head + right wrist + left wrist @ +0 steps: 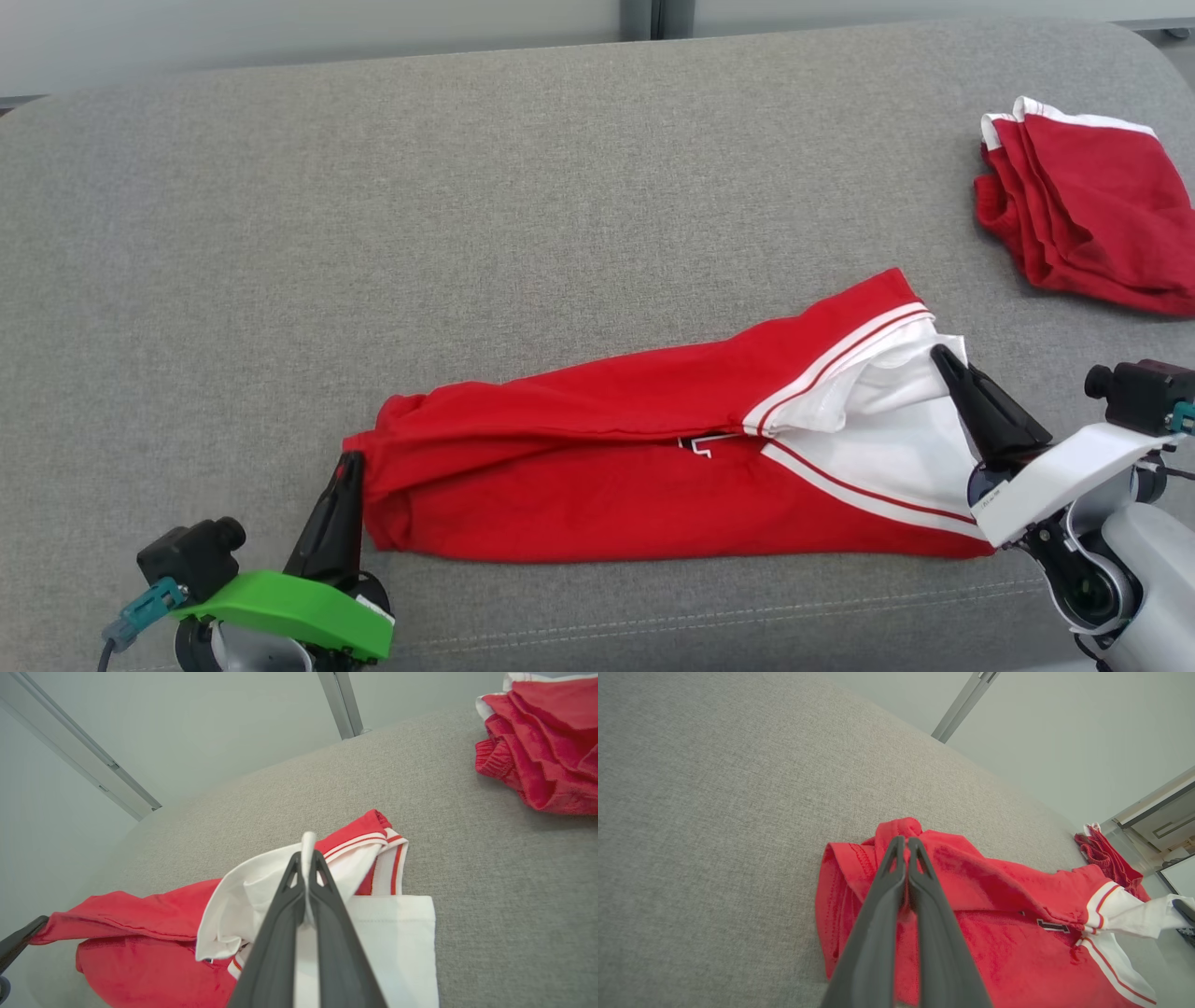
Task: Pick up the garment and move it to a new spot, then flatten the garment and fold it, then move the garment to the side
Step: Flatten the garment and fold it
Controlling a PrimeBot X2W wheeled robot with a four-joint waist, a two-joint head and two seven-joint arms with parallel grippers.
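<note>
The garment [607, 467] is red with a white panel and red-striped trim, and it lies stretched lengthwise across the front of the grey cushion [467, 233]. My left gripper [350, 459] is shut on its red left end, and in the left wrist view red cloth [994, 891] bunches around the closed fingers [878, 914] of the left gripper [906, 841]. My right gripper [938, 353] is shut on the white cloth at the right end. In the right wrist view a white fold [243, 891] sticks up between the tips of the right gripper [307, 855].
A second red garment [1088, 210], loosely folded with white trim, lies at the cushion's far right, also visible as a red pile [546, 742]. The cushion's front seam [747, 616] runs just below the stretched garment. A pale wall with a metal post [644, 19] stands behind.
</note>
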